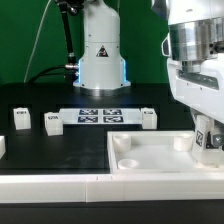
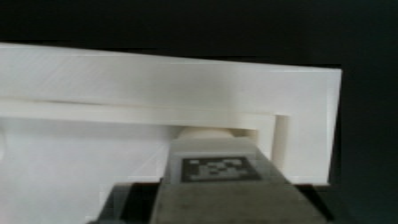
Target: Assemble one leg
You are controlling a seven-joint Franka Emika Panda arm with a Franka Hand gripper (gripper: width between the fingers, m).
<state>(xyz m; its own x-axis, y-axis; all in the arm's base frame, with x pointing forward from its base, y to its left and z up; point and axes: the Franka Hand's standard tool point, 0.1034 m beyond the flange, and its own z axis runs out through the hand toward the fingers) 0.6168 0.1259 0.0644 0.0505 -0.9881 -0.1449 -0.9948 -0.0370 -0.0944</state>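
My gripper [image 1: 207,146] is shut on a leg [image 1: 203,138], a small white block with a black-and-white tag, and holds it upright over the exterior view's right end of the large white panel [image 1: 150,158], close to a round socket [image 1: 182,143]. In the wrist view the held leg [image 2: 217,175] fills the space between the jaws of my gripper [image 2: 217,200], its tag facing the camera, with a round socket [image 2: 217,133] of the panel [image 2: 107,110] just beyond its tip. Whether the leg touches the panel I cannot tell.
Three loose legs stand on the black table behind the panel: two at the exterior view's left [image 1: 22,120] [image 1: 52,122], one further right [image 1: 148,118]. The marker board [image 1: 100,115] lies between them. The arm's base [image 1: 100,50] stands behind.
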